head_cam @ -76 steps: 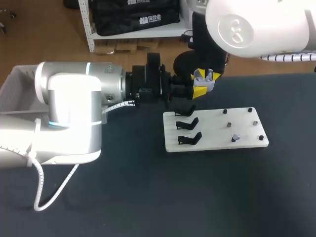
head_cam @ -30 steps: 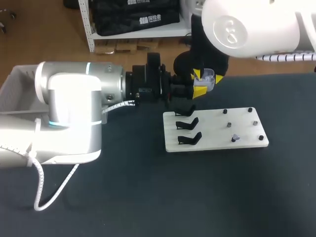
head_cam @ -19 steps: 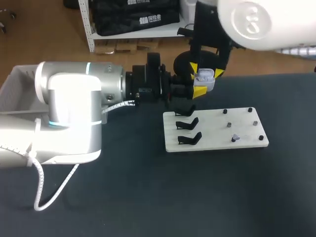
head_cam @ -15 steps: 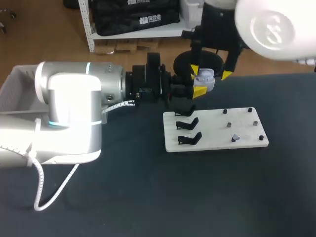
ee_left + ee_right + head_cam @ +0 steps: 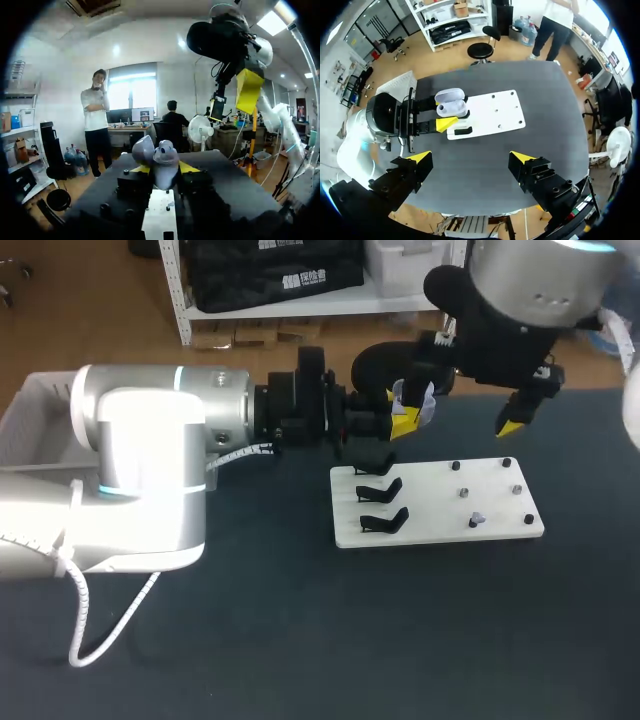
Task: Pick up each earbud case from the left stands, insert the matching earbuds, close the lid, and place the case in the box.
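A glossy, rounded, pale earbud case point(image 5: 161, 159), lid open, is pinched by the left gripper point(image 5: 160, 169) between its yellow tips. The right gripper point(image 5: 470, 157) hangs high above, spread wide and empty

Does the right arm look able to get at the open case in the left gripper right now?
Probably yes. The right gripper hangs open above the table, and nothing lies between it and the open case. The left gripper is shut on the case's sides, leaving its top clear.
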Controlling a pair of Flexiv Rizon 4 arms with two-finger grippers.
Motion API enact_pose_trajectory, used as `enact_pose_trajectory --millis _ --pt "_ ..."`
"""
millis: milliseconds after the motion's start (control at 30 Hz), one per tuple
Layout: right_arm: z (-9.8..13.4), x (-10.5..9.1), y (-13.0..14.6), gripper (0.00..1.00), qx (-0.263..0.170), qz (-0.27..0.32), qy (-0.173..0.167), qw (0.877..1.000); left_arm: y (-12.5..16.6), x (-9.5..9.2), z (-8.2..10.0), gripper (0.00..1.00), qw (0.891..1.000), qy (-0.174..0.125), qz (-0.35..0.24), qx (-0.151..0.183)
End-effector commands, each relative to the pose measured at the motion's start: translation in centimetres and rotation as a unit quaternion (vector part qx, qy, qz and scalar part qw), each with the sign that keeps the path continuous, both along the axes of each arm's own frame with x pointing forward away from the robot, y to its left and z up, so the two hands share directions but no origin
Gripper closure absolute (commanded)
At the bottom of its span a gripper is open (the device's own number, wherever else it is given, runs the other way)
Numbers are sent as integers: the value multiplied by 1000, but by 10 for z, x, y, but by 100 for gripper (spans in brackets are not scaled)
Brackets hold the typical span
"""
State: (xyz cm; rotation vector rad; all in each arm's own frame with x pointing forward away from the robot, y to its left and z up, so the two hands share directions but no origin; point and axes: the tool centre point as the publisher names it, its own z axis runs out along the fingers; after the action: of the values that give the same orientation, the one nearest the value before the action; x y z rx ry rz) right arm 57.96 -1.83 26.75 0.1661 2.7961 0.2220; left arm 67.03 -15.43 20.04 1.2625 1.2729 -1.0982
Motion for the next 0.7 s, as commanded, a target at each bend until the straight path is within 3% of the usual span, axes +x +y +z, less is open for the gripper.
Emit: enact_pose_trajectory --millis 33,300,467,567,700 --pt "-3 -4 -4 0 14 1 -21 1000 0 -1 -1 100 1000 -2 2 -3" --pt "-3 -4 -4 0 14 1 -21 1000 0 -1 -1 100 1000 -2 2 -3" --pt "-33 -7 -19 0 36 -16 -35 999 0 -1 -1 100 1000 -2 2 -3" --pt "-48 -11 -30 0 32 -33 -54 997 0 -1 -1 100 1000 -2 2 -3" --pt "-74 -13 -42 0 29 -41 -54 997 0 -1 -1 100 1000 -2 2 -3"
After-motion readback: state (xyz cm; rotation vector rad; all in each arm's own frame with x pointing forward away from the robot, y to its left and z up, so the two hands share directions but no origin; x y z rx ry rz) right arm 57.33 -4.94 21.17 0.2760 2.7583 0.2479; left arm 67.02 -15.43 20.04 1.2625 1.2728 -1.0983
